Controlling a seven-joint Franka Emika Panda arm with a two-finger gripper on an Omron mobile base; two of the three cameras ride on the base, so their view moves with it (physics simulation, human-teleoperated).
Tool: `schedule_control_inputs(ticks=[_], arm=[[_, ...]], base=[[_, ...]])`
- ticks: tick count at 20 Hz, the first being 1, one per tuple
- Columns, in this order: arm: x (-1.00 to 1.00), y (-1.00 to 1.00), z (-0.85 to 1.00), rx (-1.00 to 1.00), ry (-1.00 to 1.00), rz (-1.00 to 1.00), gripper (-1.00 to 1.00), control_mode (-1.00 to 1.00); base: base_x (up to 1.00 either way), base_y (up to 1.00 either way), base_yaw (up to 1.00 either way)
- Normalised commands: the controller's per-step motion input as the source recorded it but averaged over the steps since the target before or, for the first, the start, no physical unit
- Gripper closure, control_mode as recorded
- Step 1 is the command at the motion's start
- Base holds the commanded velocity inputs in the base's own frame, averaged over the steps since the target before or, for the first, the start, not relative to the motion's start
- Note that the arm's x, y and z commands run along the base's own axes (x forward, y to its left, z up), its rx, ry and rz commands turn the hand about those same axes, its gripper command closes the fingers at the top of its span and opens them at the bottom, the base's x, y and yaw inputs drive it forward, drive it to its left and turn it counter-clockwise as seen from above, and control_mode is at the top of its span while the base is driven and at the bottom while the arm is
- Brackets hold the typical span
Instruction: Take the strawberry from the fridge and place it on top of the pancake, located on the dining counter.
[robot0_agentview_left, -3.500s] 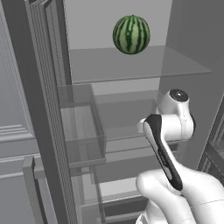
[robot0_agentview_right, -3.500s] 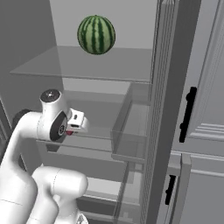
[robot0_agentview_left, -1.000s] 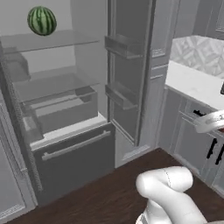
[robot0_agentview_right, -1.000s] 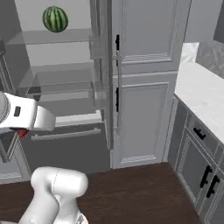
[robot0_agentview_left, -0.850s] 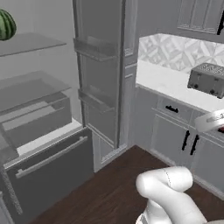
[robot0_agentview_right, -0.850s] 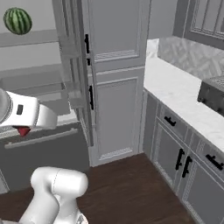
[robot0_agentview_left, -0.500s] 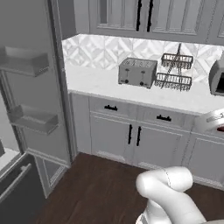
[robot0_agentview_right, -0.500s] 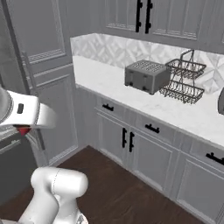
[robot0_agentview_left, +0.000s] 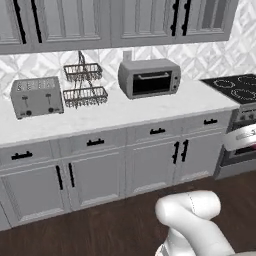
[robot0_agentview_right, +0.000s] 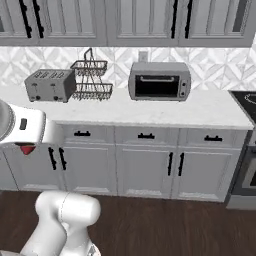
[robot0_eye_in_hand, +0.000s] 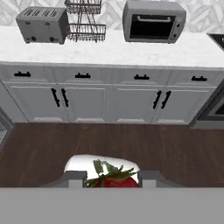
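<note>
Gripper (robot0_eye_in_hand: 112, 180) jaws pinch the strawberry (robot0_eye_in_hand: 113, 178), carried tucked low in transit; base faces the wall counter (robot0_agentview_left: 120, 112), not the island.

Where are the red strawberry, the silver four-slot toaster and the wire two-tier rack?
red strawberry (robot0_eye_in_hand: 114, 180), hand view, its red flesh under the green leaves
silver four-slot toaster (robot0_agentview_right: 50, 86), right base view, its front side
wire two-tier rack (robot0_agentview_left: 85, 93), left base view, its lower basket
</note>
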Motion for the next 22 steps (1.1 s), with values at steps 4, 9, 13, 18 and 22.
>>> schedule_control_inputs(ticks=[4,9,13,18,22], arm=[[0.0,0.0,0.0,0.0,0.0,0.0,1.0,1.0],[0.0,0.0,0.0,0.0,0.0,0.0,1.0,1.0],[0.0,0.0,0.0,0.0,0.0,0.0,1.0,1.0],[0.0,0.0,0.0,0.0,0.0,0.0,1.0,1.0],[0.0,0.0,0.0,0.0,0.0,0.0,1.0,1.0]], base=[[0.0,0.0,-1.0],[0.0,0.0,-1.0],[0.0,0.0,-1.0],[0.0,0.0,-1.0],[0.0,0.0,-1.0]])
